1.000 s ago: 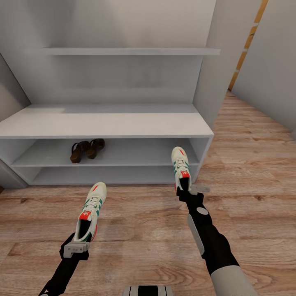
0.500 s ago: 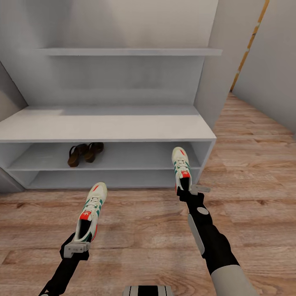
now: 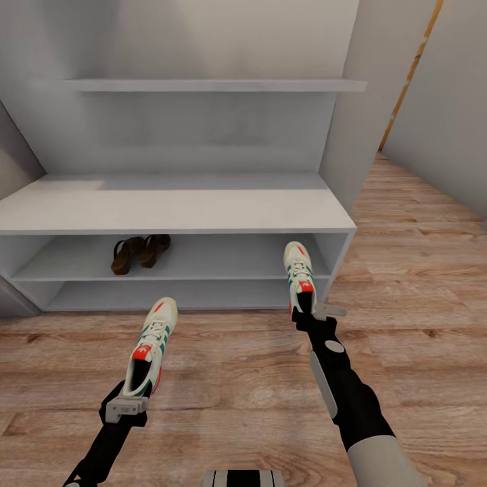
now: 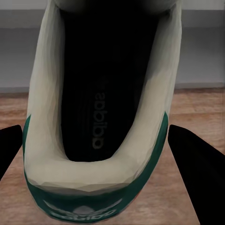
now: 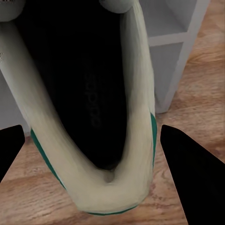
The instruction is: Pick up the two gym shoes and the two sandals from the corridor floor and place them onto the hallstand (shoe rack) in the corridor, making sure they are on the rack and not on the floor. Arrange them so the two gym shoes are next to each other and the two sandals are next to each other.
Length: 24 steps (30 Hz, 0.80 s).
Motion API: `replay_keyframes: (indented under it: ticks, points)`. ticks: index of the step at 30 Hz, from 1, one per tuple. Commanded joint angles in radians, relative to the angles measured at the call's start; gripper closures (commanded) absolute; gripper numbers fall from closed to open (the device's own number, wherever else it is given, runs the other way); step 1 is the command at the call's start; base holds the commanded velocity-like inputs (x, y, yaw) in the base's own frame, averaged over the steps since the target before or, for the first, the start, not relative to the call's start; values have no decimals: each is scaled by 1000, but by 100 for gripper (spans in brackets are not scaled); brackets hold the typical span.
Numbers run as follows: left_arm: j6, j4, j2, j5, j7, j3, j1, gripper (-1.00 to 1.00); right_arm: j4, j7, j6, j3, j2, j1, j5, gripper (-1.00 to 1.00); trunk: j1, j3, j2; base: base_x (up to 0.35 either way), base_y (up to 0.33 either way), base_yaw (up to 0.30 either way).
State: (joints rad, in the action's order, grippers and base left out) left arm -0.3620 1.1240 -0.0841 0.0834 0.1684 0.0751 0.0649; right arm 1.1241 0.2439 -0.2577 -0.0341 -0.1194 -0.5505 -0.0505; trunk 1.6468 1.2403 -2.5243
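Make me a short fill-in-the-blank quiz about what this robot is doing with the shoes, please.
1. Each gripper holds one gym shoe by its ____ end.
2. The two sandals sit on the hallstand's ____ tier.
3. The right gripper's shoe is ____ the hallstand than the left gripper's shoe.

Missing words: heel; upper; nearer

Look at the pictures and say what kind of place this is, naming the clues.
Probably a home hallway or entrance corridor: a low white hallstand with shoe tiers holds a pair of brown sandals, the floor is wood plank, and plain walls close in on both sides.
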Motion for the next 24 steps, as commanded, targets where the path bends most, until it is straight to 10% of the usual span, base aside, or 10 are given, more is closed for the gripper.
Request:
replay_keyframes:
  ticks: [1, 24]
  points:
    - [0, 0, 0, 0, 0, 0, 0, 100, 0, 0, 0, 0, 0, 0, 0, 100, 0, 0, 0, 0, 0, 0]
    - [-3, 3, -2, -2, 3, 0, -1, 100, -115, -2, -7, 33, 1, -94, 0, 100, 0, 0, 0, 64, 0, 0]
